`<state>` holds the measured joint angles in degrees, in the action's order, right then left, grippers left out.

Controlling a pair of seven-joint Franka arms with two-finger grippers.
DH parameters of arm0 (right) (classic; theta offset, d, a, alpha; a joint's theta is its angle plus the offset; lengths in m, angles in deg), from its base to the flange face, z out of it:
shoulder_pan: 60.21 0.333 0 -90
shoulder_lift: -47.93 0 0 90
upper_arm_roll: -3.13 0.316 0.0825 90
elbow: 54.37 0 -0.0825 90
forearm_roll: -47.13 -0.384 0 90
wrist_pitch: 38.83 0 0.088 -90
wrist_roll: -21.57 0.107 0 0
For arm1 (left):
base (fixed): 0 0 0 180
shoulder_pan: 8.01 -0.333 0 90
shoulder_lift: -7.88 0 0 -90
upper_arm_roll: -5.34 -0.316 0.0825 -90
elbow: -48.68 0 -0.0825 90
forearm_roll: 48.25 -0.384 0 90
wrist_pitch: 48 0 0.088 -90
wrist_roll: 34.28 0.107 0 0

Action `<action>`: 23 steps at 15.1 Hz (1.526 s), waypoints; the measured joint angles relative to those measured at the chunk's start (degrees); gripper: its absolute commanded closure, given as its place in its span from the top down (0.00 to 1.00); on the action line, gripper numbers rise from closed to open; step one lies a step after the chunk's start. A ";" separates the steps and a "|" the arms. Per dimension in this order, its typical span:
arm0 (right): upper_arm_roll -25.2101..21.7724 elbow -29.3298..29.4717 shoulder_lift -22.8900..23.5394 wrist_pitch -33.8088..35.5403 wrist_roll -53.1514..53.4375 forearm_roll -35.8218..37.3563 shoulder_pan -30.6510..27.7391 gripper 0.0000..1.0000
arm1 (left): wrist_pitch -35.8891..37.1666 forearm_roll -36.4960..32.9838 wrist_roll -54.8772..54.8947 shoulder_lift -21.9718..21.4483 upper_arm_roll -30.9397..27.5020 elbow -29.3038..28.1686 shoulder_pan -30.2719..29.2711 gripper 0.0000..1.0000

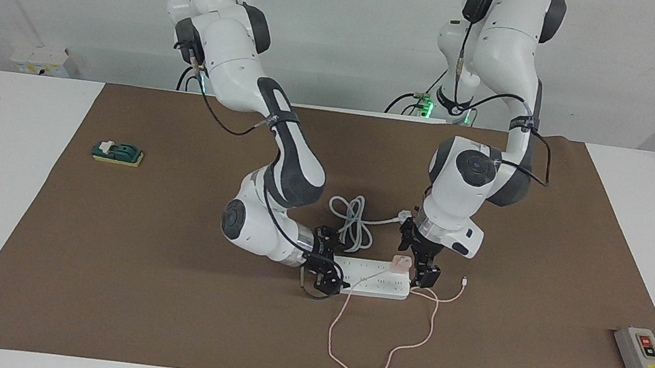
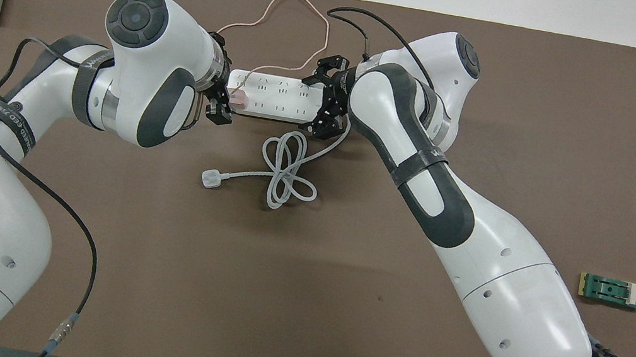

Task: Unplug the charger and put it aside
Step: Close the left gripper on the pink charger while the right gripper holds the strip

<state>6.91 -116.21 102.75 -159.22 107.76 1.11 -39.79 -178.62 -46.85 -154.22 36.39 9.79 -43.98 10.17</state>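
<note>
Facing view, charger (image 1: 401, 263) plugged in power strip (image 1: 375, 277), left tool (image 1: 421, 269) open beside it, right tool (image 1: 326, 268) open at strip's end.

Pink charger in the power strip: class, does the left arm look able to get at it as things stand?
Probably yes. The left gripper is already down at the charger, which sits plugged into the power strip. The right gripper is at the strip's other end, out of its way.
</note>
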 measured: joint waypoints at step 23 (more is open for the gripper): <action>-1.37 1.66 2.41 -1.88 0.06 2.79 1.03 0.63 | -0.88 -2.44 3.74 0.30 -0.20 -2.43 1.88 0.00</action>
<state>5.54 -114.55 105.16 -161.09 107.83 3.90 -38.76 -179.50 -49.29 -150.47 36.68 9.59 -46.41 12.05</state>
